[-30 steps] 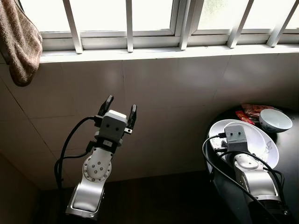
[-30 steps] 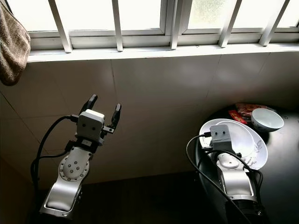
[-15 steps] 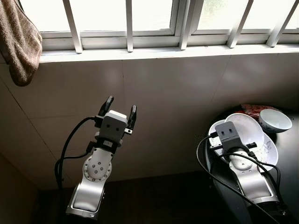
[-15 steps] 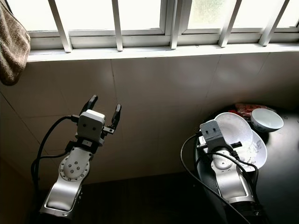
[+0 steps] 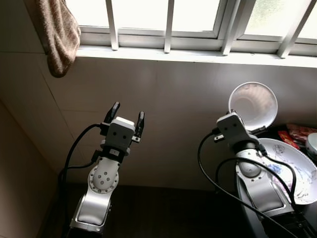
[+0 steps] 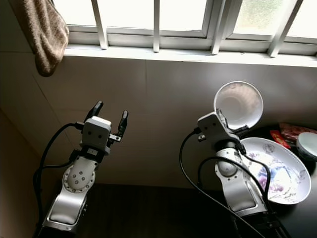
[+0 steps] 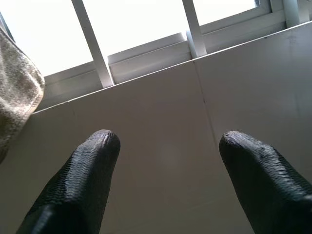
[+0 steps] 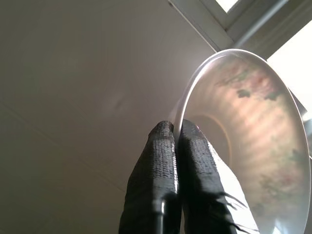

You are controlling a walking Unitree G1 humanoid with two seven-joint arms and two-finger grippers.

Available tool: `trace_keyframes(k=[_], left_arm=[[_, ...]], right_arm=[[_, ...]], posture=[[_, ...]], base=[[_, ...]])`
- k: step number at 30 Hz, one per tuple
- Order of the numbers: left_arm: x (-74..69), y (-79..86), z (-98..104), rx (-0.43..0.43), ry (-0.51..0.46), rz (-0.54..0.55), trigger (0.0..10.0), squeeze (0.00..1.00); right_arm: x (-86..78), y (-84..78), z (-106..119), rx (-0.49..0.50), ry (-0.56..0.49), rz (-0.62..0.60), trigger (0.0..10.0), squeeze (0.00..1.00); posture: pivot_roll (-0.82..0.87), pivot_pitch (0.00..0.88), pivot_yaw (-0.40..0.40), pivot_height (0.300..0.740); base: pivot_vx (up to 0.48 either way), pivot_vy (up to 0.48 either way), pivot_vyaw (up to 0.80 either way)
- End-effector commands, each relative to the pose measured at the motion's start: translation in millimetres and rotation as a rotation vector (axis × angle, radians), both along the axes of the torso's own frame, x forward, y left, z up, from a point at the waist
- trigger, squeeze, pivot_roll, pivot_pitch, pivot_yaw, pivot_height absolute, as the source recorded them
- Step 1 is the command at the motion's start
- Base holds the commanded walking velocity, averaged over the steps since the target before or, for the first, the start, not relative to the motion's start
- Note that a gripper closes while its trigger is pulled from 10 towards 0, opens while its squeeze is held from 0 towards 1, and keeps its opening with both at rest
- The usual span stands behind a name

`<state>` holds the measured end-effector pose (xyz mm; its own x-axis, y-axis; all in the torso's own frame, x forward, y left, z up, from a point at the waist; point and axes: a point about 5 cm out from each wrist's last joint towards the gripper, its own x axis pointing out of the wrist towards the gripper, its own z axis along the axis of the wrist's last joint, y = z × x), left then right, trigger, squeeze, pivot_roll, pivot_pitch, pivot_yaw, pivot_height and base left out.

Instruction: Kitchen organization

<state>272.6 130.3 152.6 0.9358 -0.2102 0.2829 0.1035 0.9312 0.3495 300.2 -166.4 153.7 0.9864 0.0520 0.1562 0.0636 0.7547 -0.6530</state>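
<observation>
- The right gripper point(image 8: 173, 134) clenches the rim of a white bowl point(image 6: 238, 104), one black finger on each side of the thin wall, and holds it raised in front of the tiled wall point(image 6: 163, 99), just below the window sill point(image 6: 173, 53).
- The bowl is tipped on edge, its hollow facing the camera; a faint floral pattern shows inside it in the right wrist view.
- Below and to the right of the lifted bowl, a large flowered plate point(image 6: 280, 173) lies on the dark table point(image 6: 302, 218) at the right edge of the scene.
- A small white bowl point(image 6: 308, 145) sits on the table further right, with a red packet point(image 6: 286, 133) just beside it, nearer the wall.
- The left gripper point(image 5: 126, 117) hangs in the air on the left, well apart from the dishes, its jaws released and spread wide, pointing up at the wall.
- A brown towel point(image 5: 57, 32) hangs at the far left by the barred window point(image 5: 198, 20).
</observation>
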Motion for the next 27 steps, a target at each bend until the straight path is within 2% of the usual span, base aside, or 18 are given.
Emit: trace_keyframes(k=[1,5,8,14,18,19,20,24,27], left_arm=[[0.5,-1.2,-1,-0.001,0.007,-0.001,10.0,0.0],[0.4,-0.8,0,-0.002,0.005,-0.001,10.0,0.0],[0.4,-0.7,0,-0.002,0.005,0.0,10.0,0.0],[1.2,-1.0,0,-0.002,0.004,0.001,10.0,0.0],[1.0,-1.1,0,-0.002,0.005,0.001,10.0,0.0],[0.8,-1.3,0,-0.002,0.005,0.002,10.0,0.0],[0.8,-1.3,0,-0.002,0.005,0.002,10.0,0.0],[0.1,-0.9,-1,-0.001,0.006,0.003,10.0,0.0],[-0.3,-0.4,-1,0.0,0.006,0.005,10.0,0.0]], right_arm=[[-3.6,11.9,11,-0.015,-0.063,0.083,0.0,0.0],[-8.5,24.1,13,-0.046,-0.095,0.156,0.0,0.0],[-10.5,28.1,13,-0.092,-0.124,0.177,0.0,0.0],[-12.0,31.6,14,-0.117,-0.144,0.218,0.0,0.0],[-16.5,40.6,10,-0.046,-0.101,0.309,0.0,0.0],[-20.5,46.7,6,0.037,-0.048,0.369,0.0,0.0],[-21.6,48.3,4,0.062,-0.029,0.385,0.0,0.0],[-27.6,51.5,0,0.12,0.024,0.431,0.0,0.0],[-30.1,47.8,0,0.135,0.036,0.426,0.0,0.0]], posture=[[0.03,0.0,-0.059,0.74],[0.03,0.0,-0.059,0.74],[0.03,0.0,-0.058,0.74],[0.03,0.0,-0.058,0.74],[0.03,0.0,-0.058,0.74],[0.03,0.0,-0.058,0.74],[0.03,0.0,-0.058,0.74],[0.03,0.0,-0.061,0.74],[0.03,0.0,-0.06,0.74]], base=[[0.0,0.0,0.8],[0.0,0.0,0.8],[0.0,0.0,0.8],[0.0,0.0,0.8],[0.0,0.0,0.8],[0.0,0.0,0.8],[0.0,0.0,0.8],[0.0,0.0,0.8],[0.0,0.0,0.8]])
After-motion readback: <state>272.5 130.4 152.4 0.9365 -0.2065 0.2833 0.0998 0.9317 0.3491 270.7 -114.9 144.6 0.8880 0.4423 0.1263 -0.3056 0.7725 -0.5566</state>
